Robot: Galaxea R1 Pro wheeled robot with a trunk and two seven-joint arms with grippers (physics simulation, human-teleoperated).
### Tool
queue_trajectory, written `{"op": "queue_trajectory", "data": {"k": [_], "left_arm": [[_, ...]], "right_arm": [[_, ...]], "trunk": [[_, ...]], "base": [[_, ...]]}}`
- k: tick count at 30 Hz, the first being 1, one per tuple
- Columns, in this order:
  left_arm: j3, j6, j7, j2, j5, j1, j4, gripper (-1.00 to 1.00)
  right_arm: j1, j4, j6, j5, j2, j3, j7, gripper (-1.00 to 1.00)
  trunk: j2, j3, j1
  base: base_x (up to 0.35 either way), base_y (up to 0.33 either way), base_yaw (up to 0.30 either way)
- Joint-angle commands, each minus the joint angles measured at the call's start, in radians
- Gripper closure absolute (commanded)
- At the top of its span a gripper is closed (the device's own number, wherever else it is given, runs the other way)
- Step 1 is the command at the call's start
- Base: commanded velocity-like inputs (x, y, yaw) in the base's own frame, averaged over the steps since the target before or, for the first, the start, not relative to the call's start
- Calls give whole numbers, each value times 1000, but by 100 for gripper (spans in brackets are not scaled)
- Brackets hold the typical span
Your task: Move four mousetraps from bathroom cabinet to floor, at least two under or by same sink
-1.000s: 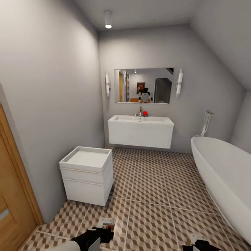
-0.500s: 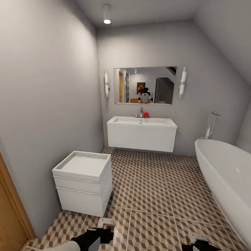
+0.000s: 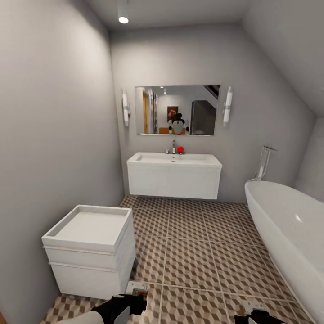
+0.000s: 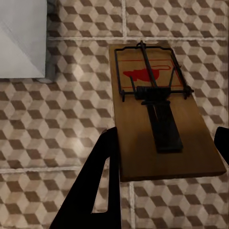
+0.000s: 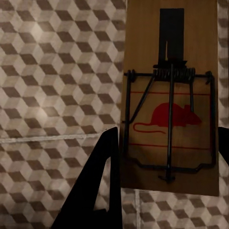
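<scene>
Left hand (image 4: pixel 164 152) clamped on mousetrap (image 4: pixel 160 114), right hand (image 5: pixel 167 164) on another mousetrap (image 5: pixel 171 95), both above bathroom floor (image 3: pixel 198 256).

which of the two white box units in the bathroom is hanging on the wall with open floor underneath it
The bathroom sink under the mirror: it hangs off the back wall, tiles visible beneath. The other white unit, near the left wall, sits down at the bathroom floor.
</scene>
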Motion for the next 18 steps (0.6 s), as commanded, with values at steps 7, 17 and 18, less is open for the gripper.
{"op": "queue_trajectory", "data": {"k": [7,17,18], "left_arm": [[-8,6,4,0,8,0,-2,100],[-8,0,5,0,9,0,-3,100],[-8,0,6,0,9,0,-3,100]], "right_arm": [[-2,2,3,9,1,-8,2,100],[-2,2,3,10,1,-8,4,100],[-2,2,3,10,1,-8,4,100]], "trunk": [[-1,-1,1],[-1,-1,1],[-1,-1,1]], "base": [[324,0,-51],[253,0,-2],[58,0,0]]}}
